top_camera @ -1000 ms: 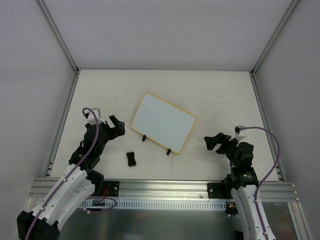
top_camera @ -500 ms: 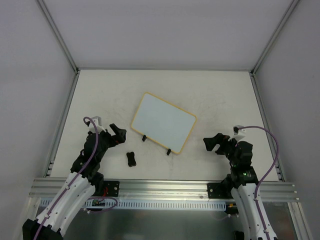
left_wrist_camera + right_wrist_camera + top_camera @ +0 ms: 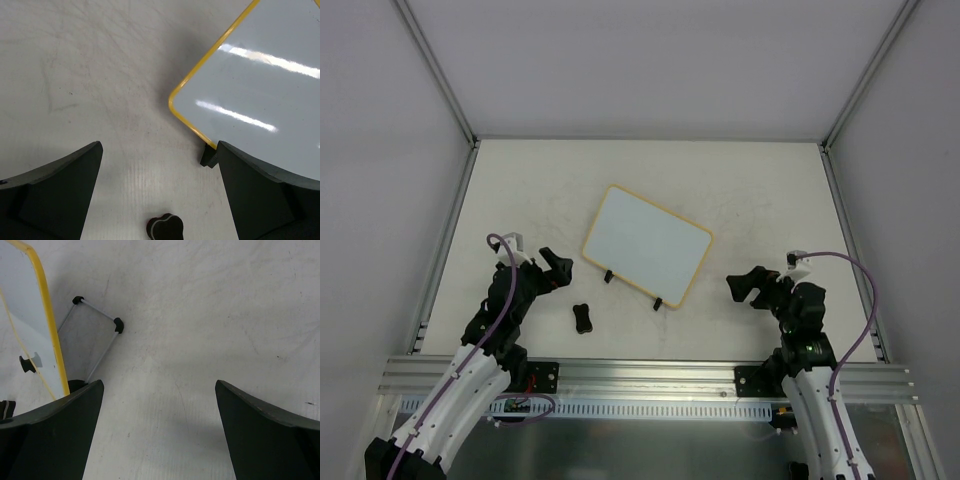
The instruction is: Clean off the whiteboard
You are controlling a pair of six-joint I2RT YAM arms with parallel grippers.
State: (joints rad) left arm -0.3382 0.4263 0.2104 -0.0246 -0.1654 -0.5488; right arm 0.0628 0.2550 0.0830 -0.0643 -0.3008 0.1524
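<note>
Far left, the left arm (image 3: 492, 318) reaches out low over the pale desk (image 3: 520, 190), and the left jaws stand wide apart, nothing between them. Its wrist camera shows both dark fingers (image 3: 60, 195) flanking bare desk, pointing at the board's near-left corner.

Just right of those jaws and a little nearer the bases lies the small black bone-shaped eraser (image 3: 582, 318), flat on the desk, touching nothing, near the board's lower edge but apart from it.

Now the middle: the whiteboard (image 3: 646, 244), orange-yellow frame, rounded corners, turned at an angle, its face plain white with light glare across it. Two black clip feet (image 3: 608, 276) sit along its near edge. From the right wrist view, a thin wire stand (image 3: 95, 335) with black corner caps shows behind the board's yellow edge.

Over on the right, the right arm (image 3: 802, 325) sits beside the board, well clear of it, the right jaws spread wide too, only bare scuffed desk between its fingers (image 3: 55, 435).
</note>
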